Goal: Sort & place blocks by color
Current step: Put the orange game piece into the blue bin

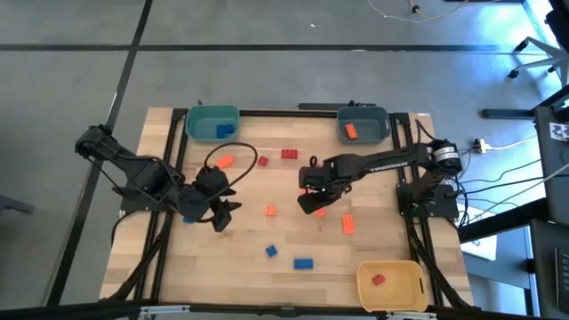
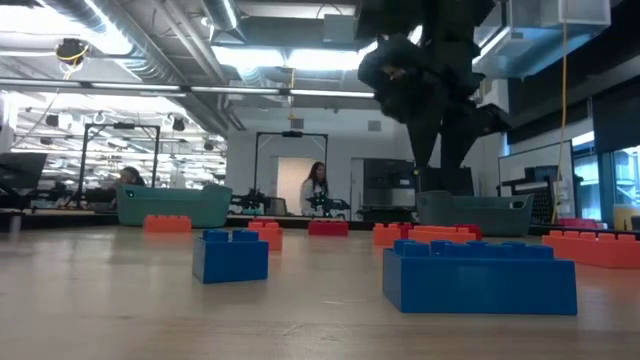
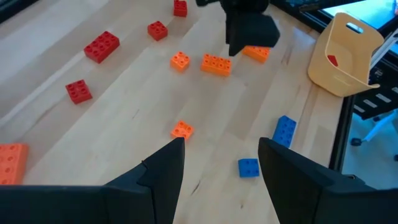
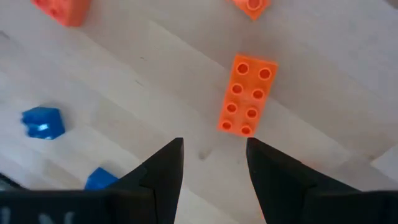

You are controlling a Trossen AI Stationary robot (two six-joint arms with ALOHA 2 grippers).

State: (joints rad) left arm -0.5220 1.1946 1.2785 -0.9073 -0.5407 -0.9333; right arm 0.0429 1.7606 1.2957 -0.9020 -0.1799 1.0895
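Small blocks lie scattered flat on the wooden table: several red ones [image 3: 101,45], orange ones [image 3: 182,129] and three blue ones [image 3: 249,167]. My right gripper [image 4: 213,149] is open and points down over the table's middle. It is just short of an orange eight-stud block [image 4: 247,94] and touches nothing; it also shows in the high view [image 1: 311,201]. My left gripper [image 3: 221,146] hangs open and empty above the table's left half [image 1: 222,213], slanting down toward the blocks.
A teal bin [image 1: 213,123] holding blue blocks stands at the far left. A grey-blue bin [image 1: 363,124] with an orange block stands at the far right, and a yellow bin [image 1: 391,280] with a red block at the near right. People show in the room beyond the table.
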